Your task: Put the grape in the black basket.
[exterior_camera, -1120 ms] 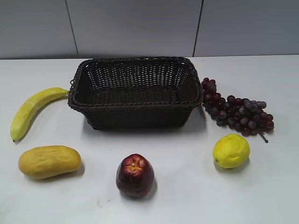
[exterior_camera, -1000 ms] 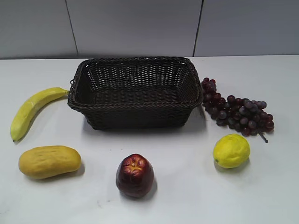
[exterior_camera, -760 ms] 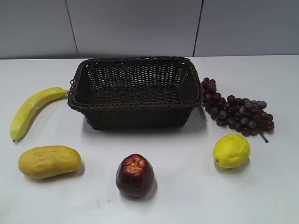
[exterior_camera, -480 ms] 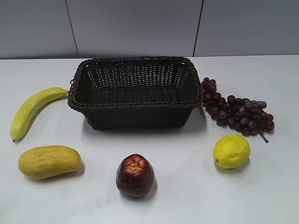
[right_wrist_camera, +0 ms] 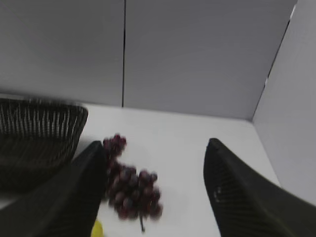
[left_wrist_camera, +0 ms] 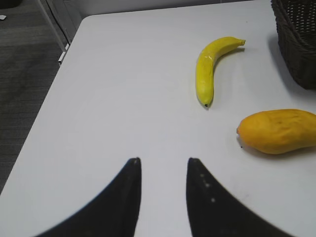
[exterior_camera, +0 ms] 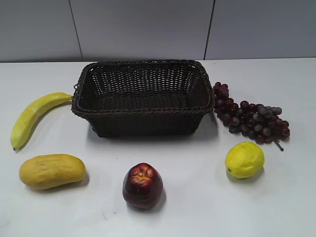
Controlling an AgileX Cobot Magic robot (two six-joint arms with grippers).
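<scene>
White table [exterior_camera: 197, 197] runs back to a grey panelled wall. Nearest sit an apple [exterior_camera: 142, 185], a mango [exterior_camera: 52, 171] and a lemon [exterior_camera: 244, 159]. Farther back, the banana [exterior_camera: 33, 117] lies left of the black basket [exterior_camera: 143, 112], and the grape [exterior_camera: 251, 116] rests on the table just beside its right wall. The left end effector [left_wrist_camera: 163, 170] hangs with fingers apart over bare table; the right end effector [right_wrist_camera: 155, 165] gapes wide, raised above the grape.

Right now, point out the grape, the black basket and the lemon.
grape [exterior_camera: 252, 120], exterior view, middle of the bunch.
black basket [exterior_camera: 140, 112], exterior view, front braided rim.
lemon [exterior_camera: 244, 159], exterior view, centre of its yellow skin.
</scene>
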